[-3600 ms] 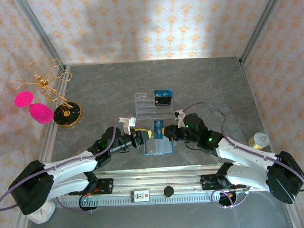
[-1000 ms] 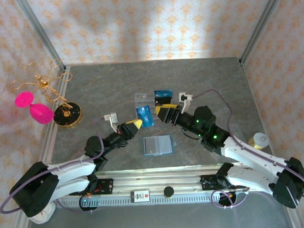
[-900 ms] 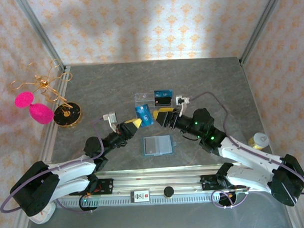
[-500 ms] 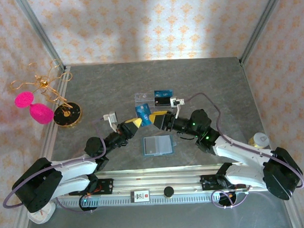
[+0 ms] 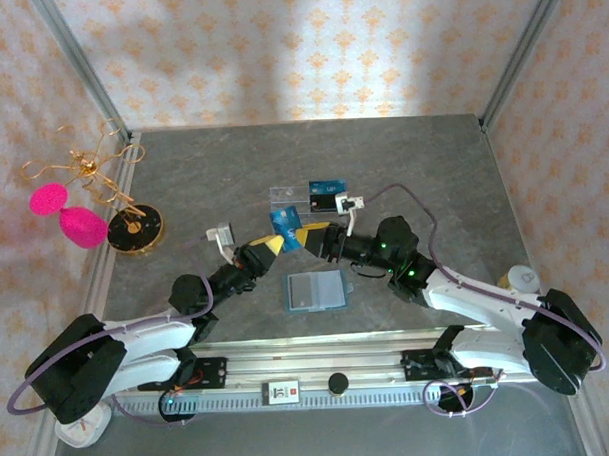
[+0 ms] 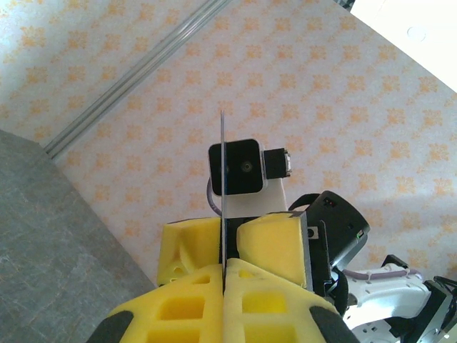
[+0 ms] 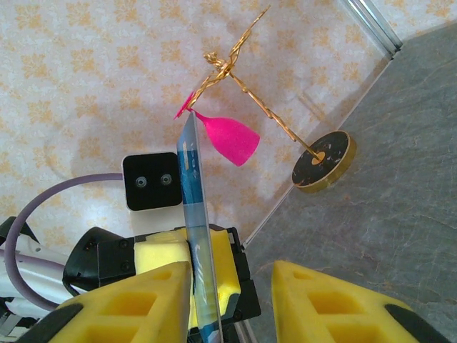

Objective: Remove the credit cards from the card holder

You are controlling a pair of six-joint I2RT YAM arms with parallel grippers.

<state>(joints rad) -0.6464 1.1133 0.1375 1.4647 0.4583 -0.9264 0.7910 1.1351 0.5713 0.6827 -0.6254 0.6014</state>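
- One credit card [image 5: 287,229] out, aloft just beyond the card holder [image 5: 317,289], pinched in the closed left hand [image 5: 274,246].
- Right hand [image 5: 306,235] straddles it, fingers apart, no grip yet.
- Card holder open on table [image 5: 183,192]; contents indiscernible.

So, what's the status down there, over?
Left gripper shut on credit card. Right gripper open, jaws either side of it. Card holder lies apart, nothing in the way.

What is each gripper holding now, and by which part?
The left gripper pinches the blue credit card by one end, with the rest sticking out. The right gripper has open jaws around the card's free part and grips nothing.
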